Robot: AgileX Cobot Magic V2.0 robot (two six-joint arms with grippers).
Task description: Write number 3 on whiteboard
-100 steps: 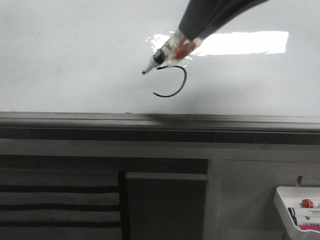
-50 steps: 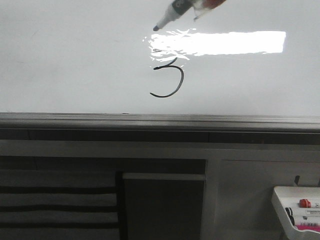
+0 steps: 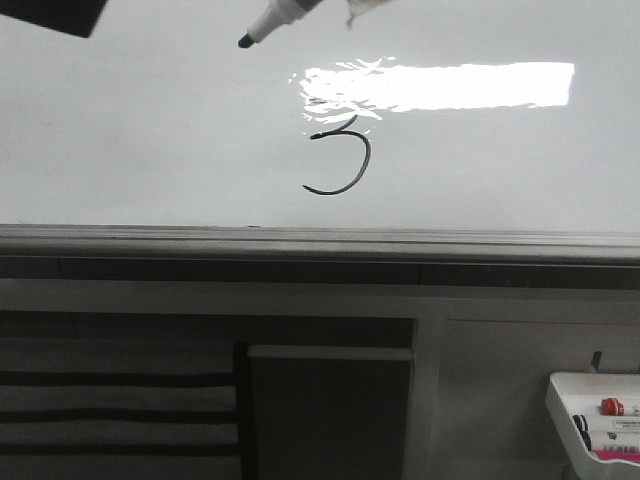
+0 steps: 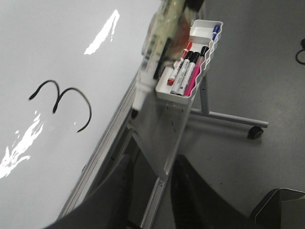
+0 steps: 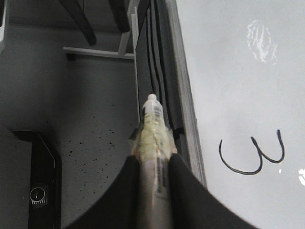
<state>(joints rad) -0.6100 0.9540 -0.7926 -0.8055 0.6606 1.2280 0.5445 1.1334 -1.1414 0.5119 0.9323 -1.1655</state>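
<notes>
The number 3 [image 3: 340, 160] is drawn in thin black line on the whiteboard [image 3: 150, 130], just under the bright reflection. It also shows in the left wrist view [image 4: 62, 100] and the right wrist view [image 5: 252, 155]. My right gripper [image 5: 152, 160] is shut on a taped marker [image 5: 153, 129]. In the front view the marker [image 3: 275, 18] hangs at the top edge, its black tip up and left of the digit and off the line. My left gripper [image 4: 150, 164] is open and empty, in front of the board's lower rail [image 4: 102, 143].
A grey rail [image 3: 320, 240] runs along the board's lower edge. A white marker tray [image 3: 560, 395] with several markers hangs at the lower right, also in the left wrist view [image 4: 207, 55]. A stand leg with a caster [image 4: 255, 132] and a black box [image 5: 33, 186] are on the floor.
The marker has lifted from the board and moved up and to the left, uncovering the finished digit. A dark arm part has come into the top left corner of the front view.
</notes>
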